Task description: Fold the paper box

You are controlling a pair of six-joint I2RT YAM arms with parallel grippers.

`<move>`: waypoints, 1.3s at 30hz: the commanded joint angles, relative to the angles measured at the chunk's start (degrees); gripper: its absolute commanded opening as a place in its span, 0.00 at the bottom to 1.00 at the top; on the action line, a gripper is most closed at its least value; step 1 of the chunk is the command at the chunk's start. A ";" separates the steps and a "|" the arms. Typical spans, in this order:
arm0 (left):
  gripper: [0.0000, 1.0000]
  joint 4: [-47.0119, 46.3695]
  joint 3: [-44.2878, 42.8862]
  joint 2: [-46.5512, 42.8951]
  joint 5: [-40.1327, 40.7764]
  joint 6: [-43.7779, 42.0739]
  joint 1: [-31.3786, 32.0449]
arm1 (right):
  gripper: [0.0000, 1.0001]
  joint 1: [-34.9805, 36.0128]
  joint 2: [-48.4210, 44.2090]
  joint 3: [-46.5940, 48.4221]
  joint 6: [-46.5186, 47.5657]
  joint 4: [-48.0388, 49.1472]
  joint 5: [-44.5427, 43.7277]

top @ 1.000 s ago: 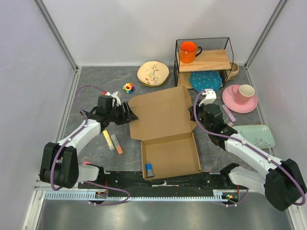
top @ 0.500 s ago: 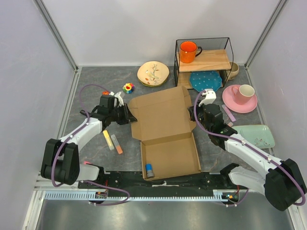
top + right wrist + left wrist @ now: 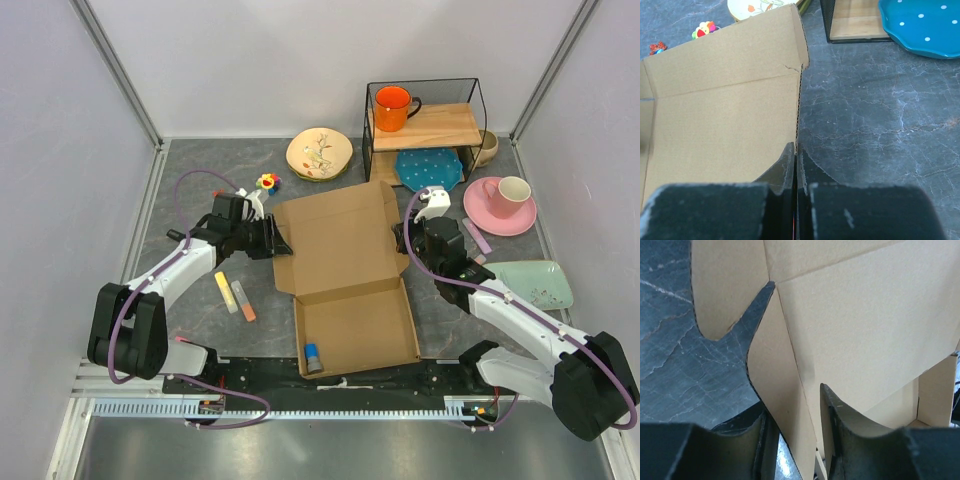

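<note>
Left gripper (image 3: pixel 272 240): at the left edge of the open lid. The fingers (image 3: pixel 832 440) stand apart, astride the lid's left side flap, which rises on edge between them. Whether the pads press on it cannot be told.
Left floor area: a yellow stick (image 3: pixel 226 292) and an orange stick (image 3: pixel 243 300) lie side by side on the grey table (image 3: pixel 200 330), on the near side of the left arm. A toy flower (image 3: pixel 267 183) lies just beyond that gripper.
Paper box (image 3: pixel 345 255): centre of the table, between the two grippers. The tray is nearest the arm bases with its walls up, and the lid is open toward the far side.
Tray contents: a small blue-capped item (image 3: pixel 312 355) in the near-left corner.
Right gripper (image 3: pixel 405 240): at the lid's right edge, fingers closed together on the cardboard edge.
Right floor area: a green plate (image 3: pixel 535 283) beside the right arm, apart from the box.
</note>
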State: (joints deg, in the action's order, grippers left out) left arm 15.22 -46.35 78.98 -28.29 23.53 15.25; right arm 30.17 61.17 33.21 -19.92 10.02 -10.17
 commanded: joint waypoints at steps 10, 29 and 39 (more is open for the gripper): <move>0.02 -2.46 -1.29 -4.43 5.43 -2.18 2.68 | 0.01 0.32 1.67 4.39 -0.64 1.06 -0.28; 0.02 -39.12 10.57 -13.24 23.80 -8.05 8.57 | 0.63 0.32 5.99 16.10 0.50 -14.67 -3.27; 0.02 -38.87 10.40 -12.01 25.92 -15.52 10.59 | 0.73 0.33 6.16 18.91 2.52 -25.13 -6.61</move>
State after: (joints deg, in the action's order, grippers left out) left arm -18.61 -34.59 66.98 -4.45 14.15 25.45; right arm 30.17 67.46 48.77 -19.05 -11.35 -14.13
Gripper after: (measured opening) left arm 0.034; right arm 0.720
